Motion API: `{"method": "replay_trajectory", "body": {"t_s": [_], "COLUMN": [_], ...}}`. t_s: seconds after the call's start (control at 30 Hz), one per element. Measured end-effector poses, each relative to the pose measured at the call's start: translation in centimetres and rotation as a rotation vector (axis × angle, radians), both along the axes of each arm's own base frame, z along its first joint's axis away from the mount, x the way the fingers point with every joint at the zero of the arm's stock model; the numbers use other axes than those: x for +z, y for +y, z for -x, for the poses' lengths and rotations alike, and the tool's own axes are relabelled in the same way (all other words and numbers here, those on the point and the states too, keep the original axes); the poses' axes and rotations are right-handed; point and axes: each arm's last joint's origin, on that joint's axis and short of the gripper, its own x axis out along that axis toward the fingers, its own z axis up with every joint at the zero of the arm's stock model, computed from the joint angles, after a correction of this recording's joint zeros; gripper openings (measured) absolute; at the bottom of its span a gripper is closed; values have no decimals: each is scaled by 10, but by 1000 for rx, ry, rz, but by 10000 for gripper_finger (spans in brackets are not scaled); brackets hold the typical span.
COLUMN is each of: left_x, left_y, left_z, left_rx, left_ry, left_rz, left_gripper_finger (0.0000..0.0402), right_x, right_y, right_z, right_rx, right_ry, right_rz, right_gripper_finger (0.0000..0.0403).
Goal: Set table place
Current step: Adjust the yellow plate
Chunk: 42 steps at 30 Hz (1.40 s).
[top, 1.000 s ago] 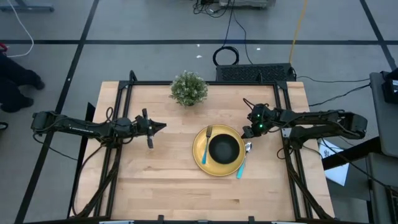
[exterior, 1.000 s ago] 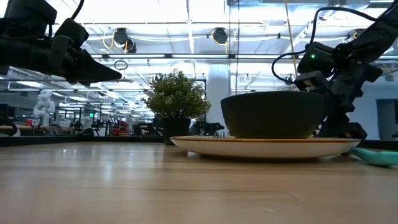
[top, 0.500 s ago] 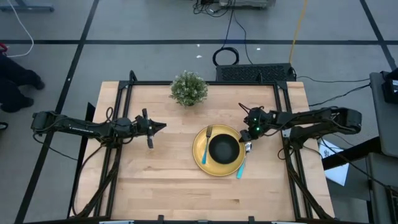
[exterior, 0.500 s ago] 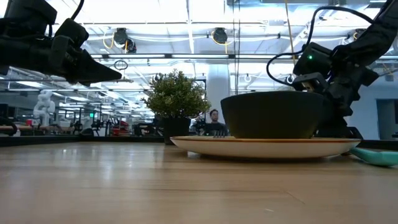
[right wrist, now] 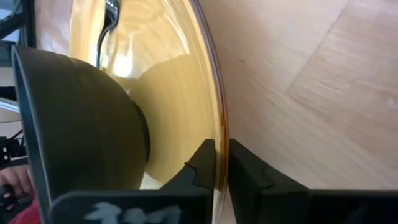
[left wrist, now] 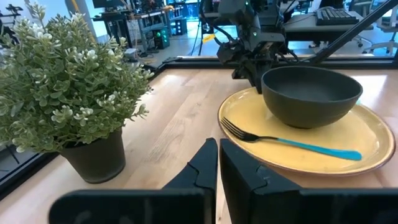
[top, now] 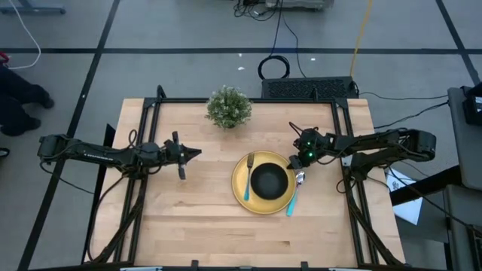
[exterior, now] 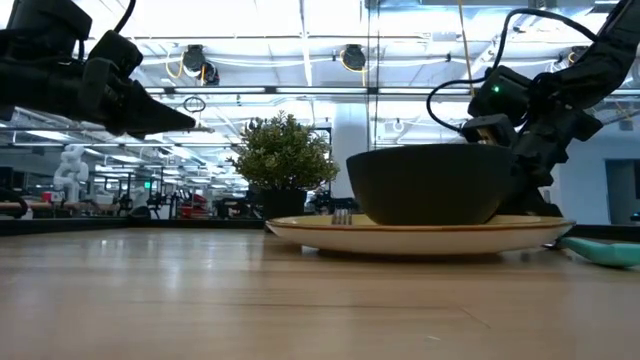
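Since a second ago my right claw [top: 300,160] has slid from beside the plate onto its rim, nudging plate and bowl slightly toward nine o'clock. On the table [top: 196,218], the yellow plate [top: 263,202] lies right of centre, my right fingers [right wrist: 200,167] closed on its two o'clock edge. The plant [top: 228,106] stands at twelve. The black bowl [top: 269,180] sits in the plate, fork [top: 249,175] at its nine, spoon [top: 294,194] off the rim at three. My left claw [top: 190,153], fingers together, hovers at nine.

bench [top: 188,218]: light-wood planks, black metal frame
plant [top: 228,106]: potted, upright near far edge
plate [top: 260,200]: yellow, flat on bench, right of centre
spoon [top: 294,197]: light-blue handle, on bench just beside plate's right rim
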Motion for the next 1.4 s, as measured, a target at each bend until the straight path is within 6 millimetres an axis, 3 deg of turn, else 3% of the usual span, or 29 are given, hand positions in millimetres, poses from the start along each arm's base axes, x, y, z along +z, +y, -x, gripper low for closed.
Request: {"method": "replay_trajectory", "body": {"t_s": [0.57,0.87,1.4], "left_x": [-1,-1,-4], "left_y": [0,0,0], "left_z": [0,0,1], "left_rx": [-1,-1,-1], "left_ry": [17,16,40], "left_rz": [-6,-5,-6], "left_gripper_finger": [24,24,24], "right_x": [-2,-11,-6], "right_y": [-2,-8,-20], "right_z": [-3,-18,-52], "right_rx": [-21,-21,47], "right_ry": [-7,-54,-75], "right_rz": [36,27,54], "right_gripper_finger": [11,10,10]}}
